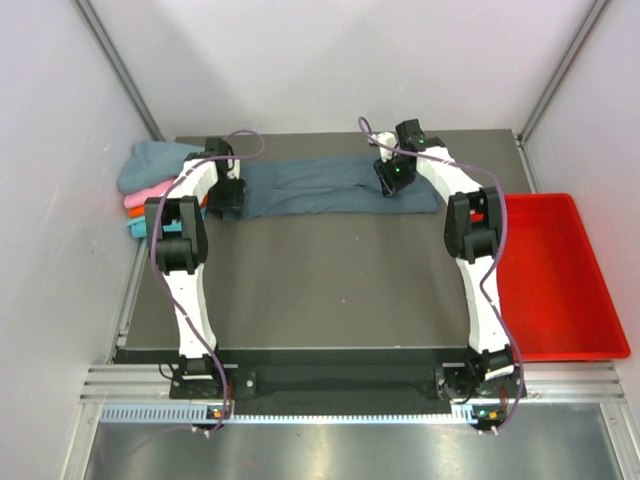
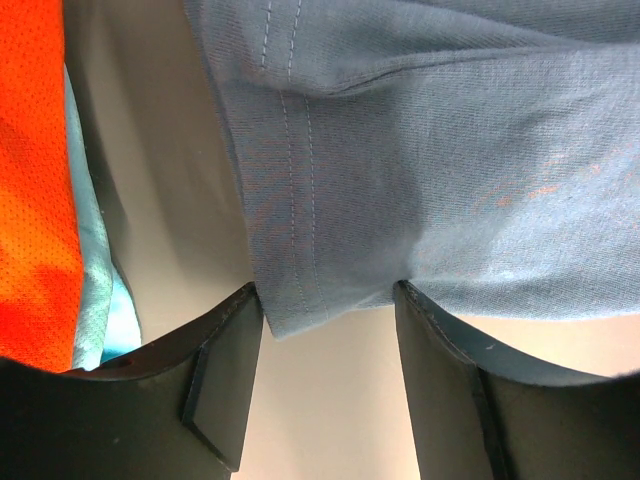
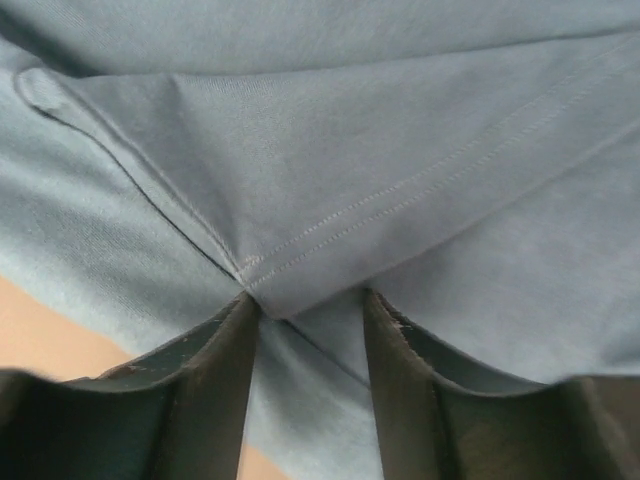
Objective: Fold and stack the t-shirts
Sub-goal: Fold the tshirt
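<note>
The slate blue-grey t-shirt (image 1: 320, 185) lies folded into a long strip across the far part of the table. My left gripper (image 1: 226, 197) is at its left end. In the left wrist view the gripper (image 2: 330, 300) is open, with the shirt's stitched hem corner (image 2: 300, 290) between the fingertips. My right gripper (image 1: 393, 178) is over the strip's right end. In the right wrist view it (image 3: 310, 305) is open around a folded hem corner of the shirt (image 3: 330, 150). A stack of folded shirts sits at the far left: dusty teal (image 1: 152, 163) on top, then pink (image 1: 140, 190), orange (image 1: 133, 210) and turquoise (image 1: 135, 229).
A red plastic tray (image 1: 560, 290) stands off the table's right edge. The orange shirt (image 2: 35, 180) and the turquoise shirt (image 2: 100, 310) lie close to the left of my left gripper. White walls close in the table at the back and sides.
</note>
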You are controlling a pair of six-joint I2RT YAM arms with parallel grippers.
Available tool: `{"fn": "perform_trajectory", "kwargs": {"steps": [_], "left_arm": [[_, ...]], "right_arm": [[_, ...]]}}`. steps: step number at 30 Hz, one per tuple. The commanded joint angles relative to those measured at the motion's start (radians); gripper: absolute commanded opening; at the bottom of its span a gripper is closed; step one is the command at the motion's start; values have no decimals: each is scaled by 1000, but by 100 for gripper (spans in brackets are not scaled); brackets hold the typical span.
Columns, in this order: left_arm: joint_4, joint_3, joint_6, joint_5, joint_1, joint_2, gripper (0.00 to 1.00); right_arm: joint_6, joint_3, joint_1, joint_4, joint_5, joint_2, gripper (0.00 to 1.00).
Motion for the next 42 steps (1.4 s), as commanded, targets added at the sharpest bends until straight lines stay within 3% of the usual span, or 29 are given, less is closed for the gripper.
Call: {"fn": "perform_trajectory", "kwargs": {"steps": [1, 4, 9, 24, 25, 26, 27, 30, 33, 38, 42], "left_arm": [[13, 16, -10, -2, -4, 2, 60], [13, 7, -6, -9, -8, -5, 60], [14, -8, 0, -22, -13, -14, 60], [16, -40, 14, -57, -57, -41, 61], [16, -42, 16, -60, -59, -45, 61], [17, -47, 17, -68, -59, -47, 61], [17, -48, 17, -69, -62, -51, 61], [16, -53, 22, -77, -63, -63, 61], [16, -59, 20, -92, -63, -73, 63], [10, -18, 33, -94, -63, -103, 78], [-4, 48, 39, -75, -60, -126, 82]], "right_arm": [[13, 59, 6, 22, -36, 28, 39], [17, 79, 10, 32, -36, 36, 20], [22, 114, 16, 54, -33, 24, 10], [74, 252, 82, 207, -69, 89, 4], [80, 263, 89, 232, -65, 99, 7], [89, 280, 106, 246, -51, 106, 17], [100, 287, 115, 255, -34, 121, 33], [106, 307, 143, 270, 12, 128, 50], [122, 295, 143, 266, 32, 85, 56], [139, 196, 99, 246, 15, -53, 56], [183, 99, 53, 212, 1, -134, 60]]}}
